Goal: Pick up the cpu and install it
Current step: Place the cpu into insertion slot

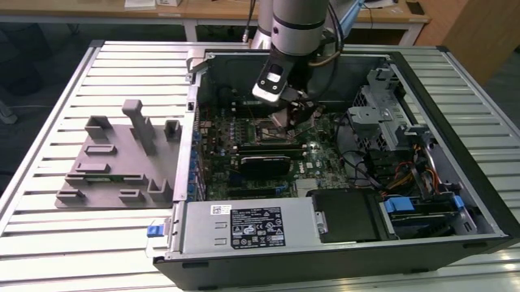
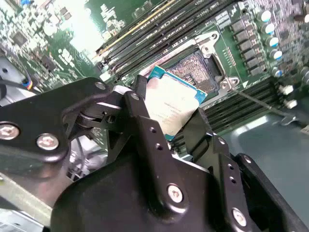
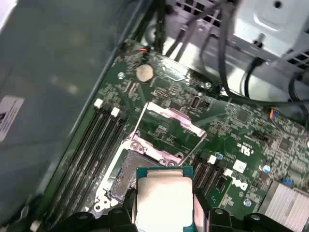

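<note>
My fingers (image 2: 147, 130) grip the cpu (image 2: 171, 104) by two edges, just above the open socket (image 2: 195, 67) and partly offset from it. Risk: if the chip sits skewed or unlevel, pins could bend. The raised frame (image 3: 166, 121) nearby might snag.

Nothing legible enough to read. Lower centre of the exterior view: black-and-white label (image 1: 257, 227) and small white sticker (image 1: 219, 210) on the power supply (image 1: 201, 236), print too small. Faint marking on the cpu (image 2: 171, 104) in the second wrist view and a white label (image 3: 7, 113) on the case wall (image 3: 48, 72) in the first wrist view, both unreadable.
</note>
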`<state>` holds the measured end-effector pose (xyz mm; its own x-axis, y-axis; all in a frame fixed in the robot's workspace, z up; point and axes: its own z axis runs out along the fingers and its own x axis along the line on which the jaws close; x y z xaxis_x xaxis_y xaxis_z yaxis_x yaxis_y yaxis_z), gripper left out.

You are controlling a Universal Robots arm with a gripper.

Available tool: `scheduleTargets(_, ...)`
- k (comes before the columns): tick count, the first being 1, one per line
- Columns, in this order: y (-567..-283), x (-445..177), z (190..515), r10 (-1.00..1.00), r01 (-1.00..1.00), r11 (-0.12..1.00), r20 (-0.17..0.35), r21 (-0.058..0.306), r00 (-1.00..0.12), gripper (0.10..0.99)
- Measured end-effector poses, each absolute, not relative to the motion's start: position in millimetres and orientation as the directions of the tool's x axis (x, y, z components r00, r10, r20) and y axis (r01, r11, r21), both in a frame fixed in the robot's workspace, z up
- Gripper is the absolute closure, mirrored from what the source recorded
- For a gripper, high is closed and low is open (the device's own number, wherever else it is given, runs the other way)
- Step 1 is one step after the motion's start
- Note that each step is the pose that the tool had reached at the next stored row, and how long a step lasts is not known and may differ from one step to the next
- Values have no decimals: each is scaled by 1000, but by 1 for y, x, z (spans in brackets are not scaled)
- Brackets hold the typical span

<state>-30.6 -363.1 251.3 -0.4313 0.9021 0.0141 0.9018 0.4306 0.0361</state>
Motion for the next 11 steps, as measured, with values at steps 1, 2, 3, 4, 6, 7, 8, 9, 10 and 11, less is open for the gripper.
scheduleTargets(1,-363,-31,251,910,909,414,14,36,-415,541)
scheduleTargets(2,-363,-31,251,917,917,398,14,36,-399,541)
scheduleTargets(3,-363,-31,251,924,924,381,14,36,-382,541)
scheduleTargets(4,-363,-31,251,931,930,365,14,36,-365,541)
scheduleTargets(6,-363,-31,250,959,959,282,14,36,-283,541)
scheduleTargets(7,-363,-31,250,964,964,265,14,36,-266,541)
scheduleTargets(8,-363,-31,250,969,968,248,14,36,-248,541)
scheduleTargets(9,-363,-31,249,973,973,229,14,36,-229,541)
scheduleTargets(10,-363,-31,249,977,977,211,14,36,-212,541)
scheduleTargets(11,-363,-31,249,981,980,193,14,36,-194,541)
